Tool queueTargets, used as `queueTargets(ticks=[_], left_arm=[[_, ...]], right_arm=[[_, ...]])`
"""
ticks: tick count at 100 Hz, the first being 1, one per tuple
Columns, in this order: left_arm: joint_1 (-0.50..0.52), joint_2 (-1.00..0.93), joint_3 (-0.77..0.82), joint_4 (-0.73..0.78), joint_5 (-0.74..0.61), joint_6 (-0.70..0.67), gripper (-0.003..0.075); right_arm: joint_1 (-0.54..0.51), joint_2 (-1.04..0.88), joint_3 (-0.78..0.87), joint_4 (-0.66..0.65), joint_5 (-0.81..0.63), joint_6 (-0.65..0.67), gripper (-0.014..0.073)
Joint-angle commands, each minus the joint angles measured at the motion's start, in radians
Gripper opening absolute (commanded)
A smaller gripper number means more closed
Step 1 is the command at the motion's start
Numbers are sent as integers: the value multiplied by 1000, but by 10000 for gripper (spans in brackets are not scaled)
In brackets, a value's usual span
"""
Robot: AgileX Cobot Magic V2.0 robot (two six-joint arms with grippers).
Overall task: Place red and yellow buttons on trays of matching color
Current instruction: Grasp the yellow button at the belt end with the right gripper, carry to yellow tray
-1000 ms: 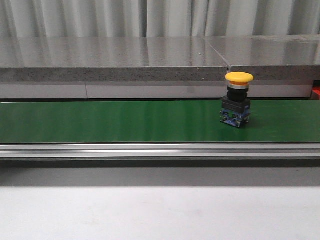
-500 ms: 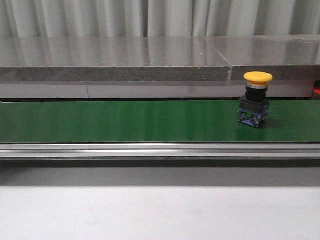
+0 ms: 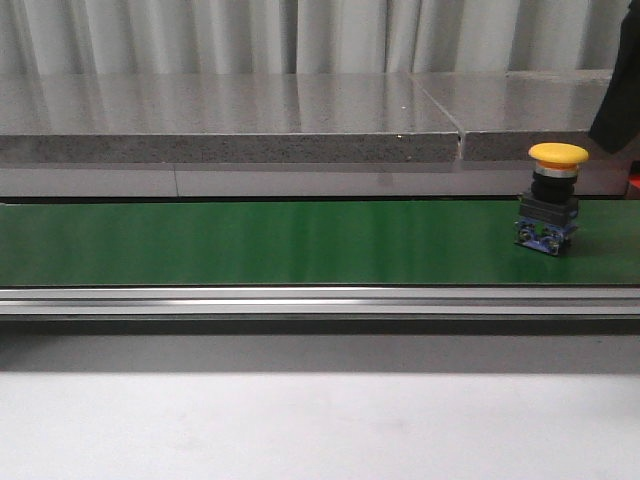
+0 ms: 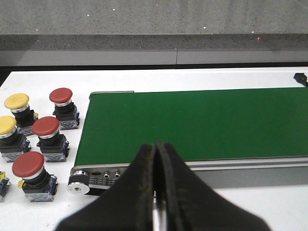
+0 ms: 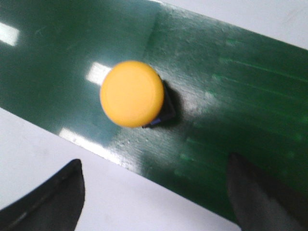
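A yellow button (image 3: 556,197) stands upright on the green belt (image 3: 250,243), near its right end. The right gripper (image 5: 156,192) hangs above it with its fingers (image 5: 53,197) spread wide and nothing in them. The left gripper (image 4: 155,192) is pressed tight together and holds nothing. Beside the belt's other end, red buttons (image 4: 46,130) and yellow ones (image 4: 17,103) sit on the white table (image 4: 269,202).
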Motion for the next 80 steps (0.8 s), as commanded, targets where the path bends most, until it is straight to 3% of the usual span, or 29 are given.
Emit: queueTargets(ticks=[1,17,36,43,55,66,80], left_arm=[[-9,7,-24,-7,-82,0,-19],[-9,7,-24,-7,-82,0,-19],[-9,7,-24,-7,-82,0,-19],[-9,7,-24,-7,-82,0,-19],[-9,7,-24,-7,-82,0,-19],[-9,7,-24,-7,-82,0,-19],[-9,7,-24,-7,-82,0,-19]], right_arm=[[11,-4,-23,64,-74,-39,596],[29,54,-23,69,-179,-39,596],[31,117,-27,72,-205,-39,570],[31,125,-27,72,-205,-33,481],[30,126,-28,72,-203,-11,220],[29,120,-28,72,-197,4,36],[12,79,-31,71,-196,21,-5]])
